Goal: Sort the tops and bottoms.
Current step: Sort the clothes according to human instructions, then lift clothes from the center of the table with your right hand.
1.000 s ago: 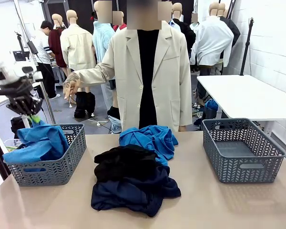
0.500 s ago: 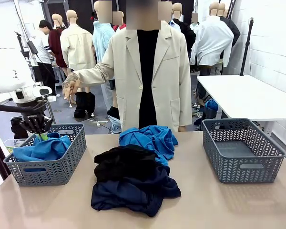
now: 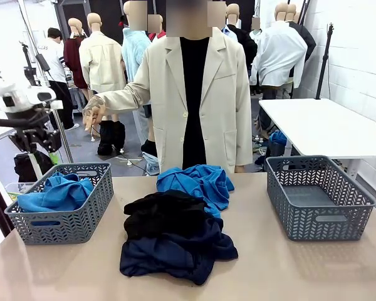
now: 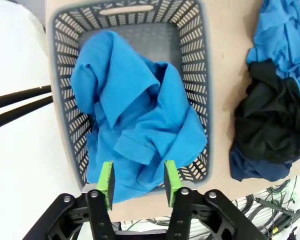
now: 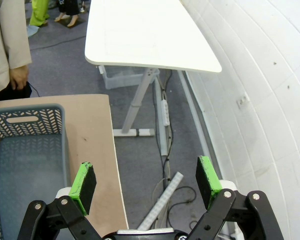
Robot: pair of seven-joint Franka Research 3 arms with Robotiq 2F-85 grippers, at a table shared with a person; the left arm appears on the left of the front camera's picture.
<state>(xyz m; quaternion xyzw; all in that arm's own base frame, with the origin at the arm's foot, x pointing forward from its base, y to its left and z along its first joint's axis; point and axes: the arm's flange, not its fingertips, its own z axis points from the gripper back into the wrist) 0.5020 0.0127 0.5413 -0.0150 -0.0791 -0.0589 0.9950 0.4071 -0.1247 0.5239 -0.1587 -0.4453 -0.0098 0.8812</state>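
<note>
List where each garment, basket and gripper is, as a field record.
left side: grey plastic lattice basket holding one bright blue cloth garment
right side: second grey lattice basket
middle: second bright blue garment farthest back; black garment lying on dark navy garment
left arm: left gripper open, holding nothing, above the filled basket
right arm: right gripper open, holding nothing, past the table's right edge

Holds left gripper [image 4: 137, 181] raised, pointing straight down, jaws partly apart, nothing between the 2 green pads [image 4: 106, 177]. Holds right gripper [image 5: 146, 182] pointing down too, jaws spread wide, empty.
</note>
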